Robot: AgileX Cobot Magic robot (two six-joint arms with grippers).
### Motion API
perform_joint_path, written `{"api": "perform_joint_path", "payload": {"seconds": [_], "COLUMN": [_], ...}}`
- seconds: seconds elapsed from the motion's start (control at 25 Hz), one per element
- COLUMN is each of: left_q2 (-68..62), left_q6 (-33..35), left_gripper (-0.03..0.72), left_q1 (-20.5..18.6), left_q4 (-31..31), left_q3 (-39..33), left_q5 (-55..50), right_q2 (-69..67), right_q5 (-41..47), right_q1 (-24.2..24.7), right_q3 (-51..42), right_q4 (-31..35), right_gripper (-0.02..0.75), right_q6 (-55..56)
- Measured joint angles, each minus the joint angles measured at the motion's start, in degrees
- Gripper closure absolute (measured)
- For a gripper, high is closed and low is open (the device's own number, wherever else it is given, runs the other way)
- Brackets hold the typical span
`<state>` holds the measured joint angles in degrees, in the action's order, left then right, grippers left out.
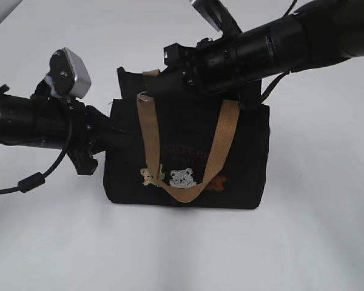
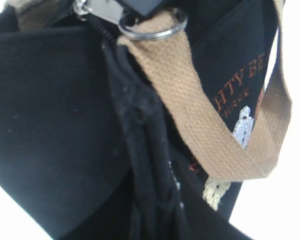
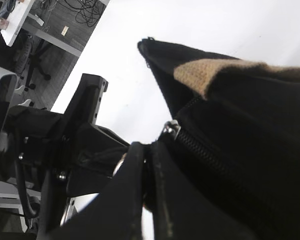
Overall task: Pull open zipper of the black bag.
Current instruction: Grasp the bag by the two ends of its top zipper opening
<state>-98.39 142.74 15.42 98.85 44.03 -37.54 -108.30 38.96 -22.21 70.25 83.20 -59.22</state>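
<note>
The black bag (image 1: pixel 242 157) stands upright mid-table, its tan handle (image 1: pixel 224 145) hanging down the front. My left gripper (image 1: pixel 116 138) comes in from the left and is shut on a fold of the black bag's side fabric (image 2: pixel 142 145). My right gripper (image 1: pixel 150 90) reaches across the bag's top to its left end. In the right wrist view my right gripper (image 3: pixel 147 150) has its jaws pressed together on the zipper pull, just beside the metal slider (image 3: pixel 171 130) and the zipper teeth (image 3: pixel 205 155). The silver ring (image 2: pixel 152 26) hangs below that grip, over the tan strap.
The bag sits on a plain white table (image 1: pixel 182 254). The left arm's cable (image 1: pixel 30 180) trails on the table at the left. A second tan handle (image 3: pixel 215 70) lies along the bag's top rim. Beyond the table edge are a floor and desks (image 3: pixel 35 45).
</note>
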Motion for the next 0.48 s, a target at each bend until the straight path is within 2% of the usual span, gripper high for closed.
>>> {"api": "perform_joint_path", "payload": {"seconds": [0.28,0.36,0.48], "left_q2": [0.0,0.0,0.0], "left_q6": [0.05,0.05,0.16], "left_gripper": [0.628,0.628,0.628], "left_q1": [0.0,0.0,0.0], "left_q4": [0.0,0.06,0.06], "left_q3": [0.0,0.0,0.0], "left_q5": [-0.61,-0.75,-0.75], "right_q2": [0.21,1.26,3.62], "right_q5": [5.66,8.05,11.01], "right_q1": [3.63,5.72,9.64], "right_q3": [0.0,0.0,0.0], "right_q4": [-0.4,-2.4,-9.76], "right_gripper": [0.739,0.739,0.739], "right_q6": [3.73,6.05,10.81]}}
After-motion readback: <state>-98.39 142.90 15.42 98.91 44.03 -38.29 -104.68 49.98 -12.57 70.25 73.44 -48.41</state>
